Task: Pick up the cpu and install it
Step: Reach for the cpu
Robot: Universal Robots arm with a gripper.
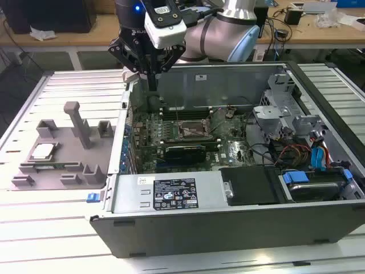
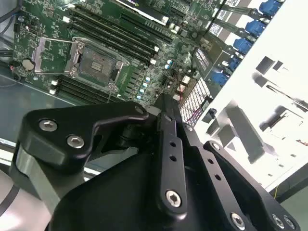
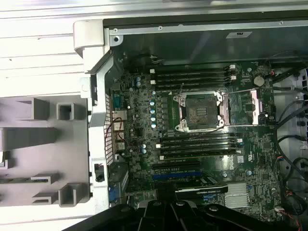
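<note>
Cpu [image 1: 43, 151]: flat on grey jig [image 1: 71, 149], outside case [image 1: 228, 83], at nine o'clock of it in exterior view. Untouched.
Gripper [image 1: 153, 87]: clenched on nothing, hovering over case's motherboard, at eleven o'clock of socket [image 1: 191, 129], well apart from cpu.
Socket: frame open, seat bare in both wrist views.
Progress, by judgement: pick-up not yet done, install not yet done.

Robotics laboratory: a robot arm [image 1: 222, 34] stands over an opened computer case [image 1: 228, 222] and a grey parts fixture [image 1: 68, 157] on a slatted metal counter [image 1: 51, 228]. Loose cables [image 1: 278, 25] lie on a wooden counter [image 1: 319, 37] behind.
</note>
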